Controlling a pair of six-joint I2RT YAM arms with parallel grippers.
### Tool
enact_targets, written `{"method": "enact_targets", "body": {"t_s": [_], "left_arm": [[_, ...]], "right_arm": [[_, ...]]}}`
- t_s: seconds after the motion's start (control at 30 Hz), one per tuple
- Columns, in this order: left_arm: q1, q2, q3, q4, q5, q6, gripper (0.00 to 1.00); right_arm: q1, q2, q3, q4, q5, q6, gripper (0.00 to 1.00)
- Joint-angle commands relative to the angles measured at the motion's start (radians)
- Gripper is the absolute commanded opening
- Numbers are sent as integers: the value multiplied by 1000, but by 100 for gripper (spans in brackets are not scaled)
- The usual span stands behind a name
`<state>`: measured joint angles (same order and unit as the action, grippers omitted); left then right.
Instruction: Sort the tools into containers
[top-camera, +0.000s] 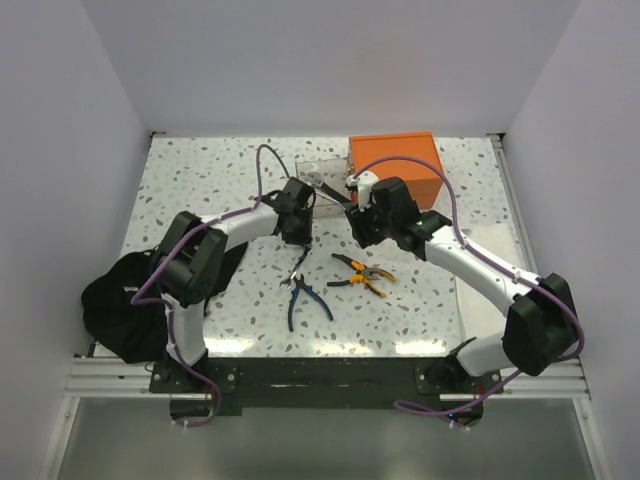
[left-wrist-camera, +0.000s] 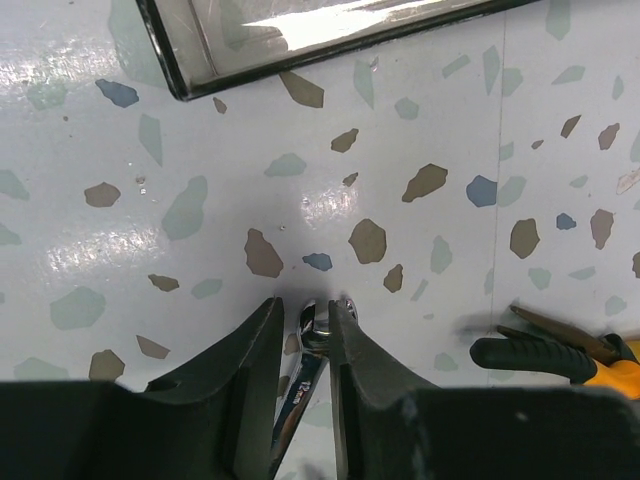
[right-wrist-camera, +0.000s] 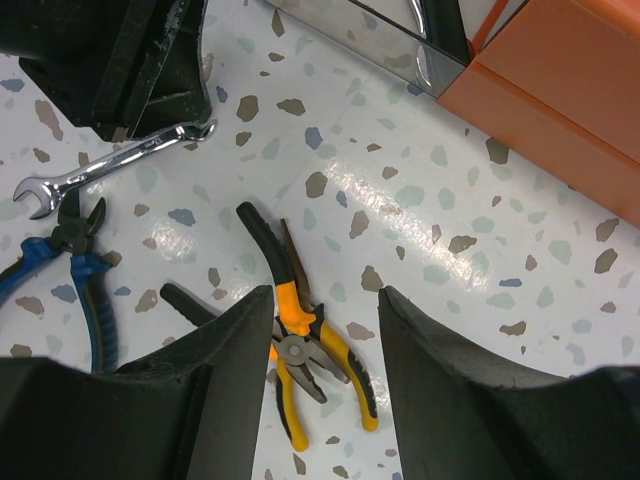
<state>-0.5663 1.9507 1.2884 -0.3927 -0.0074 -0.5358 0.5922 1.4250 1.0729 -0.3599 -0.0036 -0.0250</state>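
Silver spanner (left-wrist-camera: 300, 390) half-hidden in narrow L hand (left-wrist-camera: 304, 310), grip unclear, R hand (right-wrist-camera: 323, 297) wide

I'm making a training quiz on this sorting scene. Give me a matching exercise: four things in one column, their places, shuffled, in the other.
1 silver spanner
2 blue-handled pliers
3 orange box
4 black bag

A far side, right of the clear box
B between the left gripper's jaws
C near left corner of the table
D lying free, left of the orange-and-black pliers

Pairs: 1-B, 2-D, 3-A, 4-C
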Motion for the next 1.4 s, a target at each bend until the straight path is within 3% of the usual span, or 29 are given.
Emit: {"method": "enact_targets", "body": {"t_s": [0.0,0.3,0.47,0.57,0.63,0.77,1.03,1.37], "left_arm": [[-7,28,-29,-66,-52,30,27],[-10,59,-24,-75,-51,76,26],[43,51,-75,-42,36,70,0],[101,34,-116,1,122,50,0],[129,28,-127,23,173,43,0],[199,21,-132,38,187,23,0],[259,14,-130,66,257,-67,0],[270,8,-149,58,277,-158,0]], "right_arm": [[-5,-41,-8,26,-21,13,50],[-5,-8,13,32,-45,17,50],[-5,35,38,39,-133,69,49],[1,77,51,53,-234,115,50],[6,100,62,77,-304,166,57],[29,185,90,108,-351,249,58],[100,377,232,108,-320,417,58],[141,577,413,12,-245,508,56]]}}
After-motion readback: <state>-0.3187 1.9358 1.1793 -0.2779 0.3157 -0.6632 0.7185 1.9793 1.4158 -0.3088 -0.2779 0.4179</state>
